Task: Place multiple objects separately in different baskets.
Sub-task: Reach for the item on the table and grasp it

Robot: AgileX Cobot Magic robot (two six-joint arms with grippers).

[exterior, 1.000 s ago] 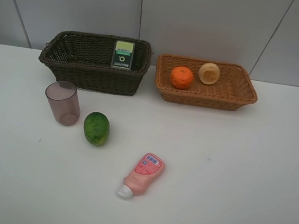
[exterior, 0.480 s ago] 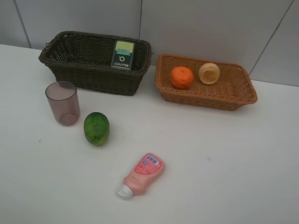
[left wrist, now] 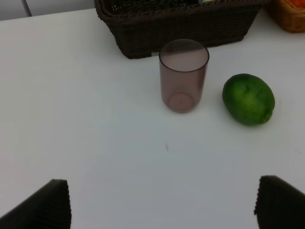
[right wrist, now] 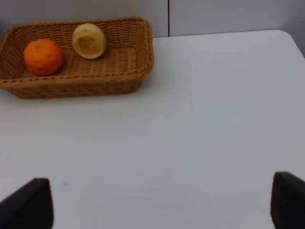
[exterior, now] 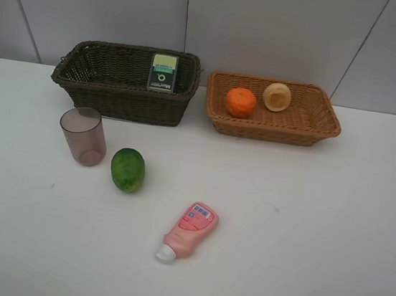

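three objects lie loose on the white table (exterior: 332, 229); three more sit in baskets. at the left of the high view the mauve cup (exterior: 83, 136) stands upright just in front of the dark brown basket (exterior: 120, 102). the green-labelled box (exterior: 163, 72) is inside that basket, toward its right end. just right of the cup, not touching it, lies the green fruit (exterior: 128, 170). at lower centre the pink squeeze bottle (exterior: 188, 232) lies on its side, white cap toward the lower left. at upper right the tan basket (exterior: 276, 129) holds the orange (exterior: 240, 103) and, beside it, the peach-like fruit (exterior: 277, 97). the left gripper (left wrist: 164, 205) is spread wide and empty, facing the cup and green fruit. the right gripper (right wrist: 159, 205) is equally wide and empty, facing the tan basket. i judge the risks to be these: a wide approach could tip the cup, since it is crowded by basket and fruit. a glancing finger could also set the round fruit rolling, and the flat-lying bottle could slip from a shallow pinch.
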